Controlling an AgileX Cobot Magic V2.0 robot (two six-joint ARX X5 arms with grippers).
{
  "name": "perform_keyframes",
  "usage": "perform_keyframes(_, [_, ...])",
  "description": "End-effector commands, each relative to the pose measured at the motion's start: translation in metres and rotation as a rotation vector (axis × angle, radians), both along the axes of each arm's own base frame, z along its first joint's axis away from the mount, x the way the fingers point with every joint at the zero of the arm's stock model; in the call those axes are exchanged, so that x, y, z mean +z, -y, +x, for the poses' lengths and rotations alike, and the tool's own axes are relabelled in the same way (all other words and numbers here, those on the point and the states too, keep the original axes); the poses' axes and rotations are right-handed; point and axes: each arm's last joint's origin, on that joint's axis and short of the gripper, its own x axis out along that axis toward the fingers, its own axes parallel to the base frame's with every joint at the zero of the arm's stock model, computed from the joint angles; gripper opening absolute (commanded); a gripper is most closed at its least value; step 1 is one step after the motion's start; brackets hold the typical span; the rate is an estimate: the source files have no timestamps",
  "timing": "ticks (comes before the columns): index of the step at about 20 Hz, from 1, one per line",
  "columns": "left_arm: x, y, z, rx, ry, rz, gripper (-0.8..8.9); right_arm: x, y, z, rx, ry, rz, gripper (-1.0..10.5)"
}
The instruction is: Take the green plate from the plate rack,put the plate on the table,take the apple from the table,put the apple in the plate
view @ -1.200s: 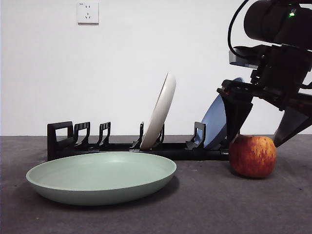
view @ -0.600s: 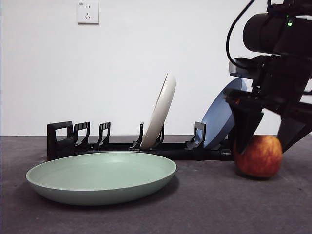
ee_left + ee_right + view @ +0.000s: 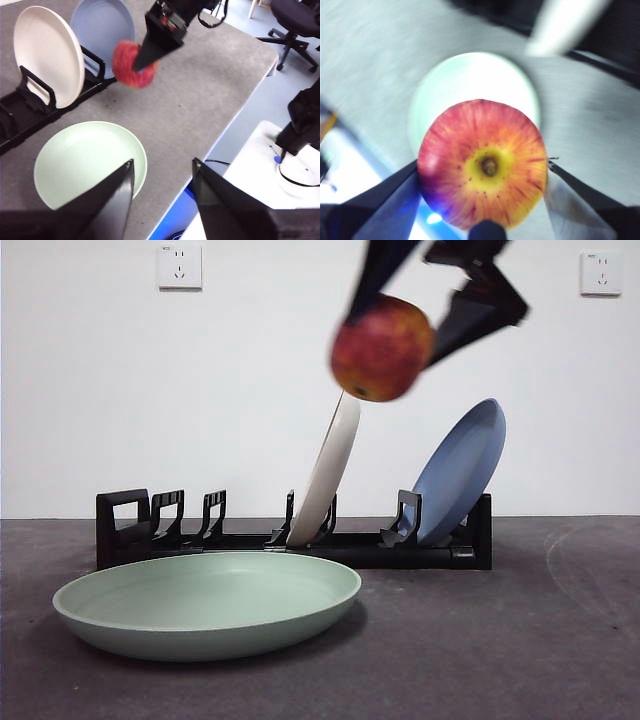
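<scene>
Got the apple (image 3: 382, 348) pinched in my right jaws, high over the rack (image 3: 300, 540) so it clears; green plate (image 3: 207, 602) waits below, left jaws part open.

It looks like a lab or office room. There is a plain white wall (image 3: 250, 390) with power sockets (image 3: 180, 266), a black office chair (image 3: 295, 20) and a blue-grey floor (image 3: 260, 100).

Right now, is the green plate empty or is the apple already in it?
Empty. The green plate lies flat on the table with nothing in it; the apple is in the air, gripped by the right pincer.
</scene>
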Motion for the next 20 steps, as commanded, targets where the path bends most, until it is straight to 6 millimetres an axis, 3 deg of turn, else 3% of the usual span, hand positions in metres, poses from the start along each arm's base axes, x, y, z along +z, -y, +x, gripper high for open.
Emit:
perform_keyframes(1, [0.000,0.000,0.001,0.001,0.022,0.001,1.93,0.001,-0.028,-0.018,0.103,0.029,0.005,-0.1])
perform_keyframes(5, [0.000,0.000,0.000,-0.003,0.025,0.013,1.93,0.005,-0.074,-0.048,0.134,0.226,-0.055,-0.1])
perform_keyframes(8, [-0.001,-0.002,0.000,0.004,0.028,0.030,1.93,-0.002,-0.097,-0.054,0.139,0.282,-0.056,-0.1])
perform_keyframes(10, [-0.002,-0.005,-0.002,0.034,0.035,0.047,1.93,-0.018,-0.108,-0.049,0.134,0.258,-0.078,-0.1])
perform_keyframes(15, [-0.003,-0.014,-0.008,0.038,0.042,0.042,1.93,-0.077,-0.132,-0.026,0.123,0.184,-0.217,-0.1])
perform_keyframes(20, [-0.004,-0.021,-0.014,0.041,0.036,0.043,1.93,-0.124,-0.144,-0.014,0.118,0.136,-0.316,-0.1])
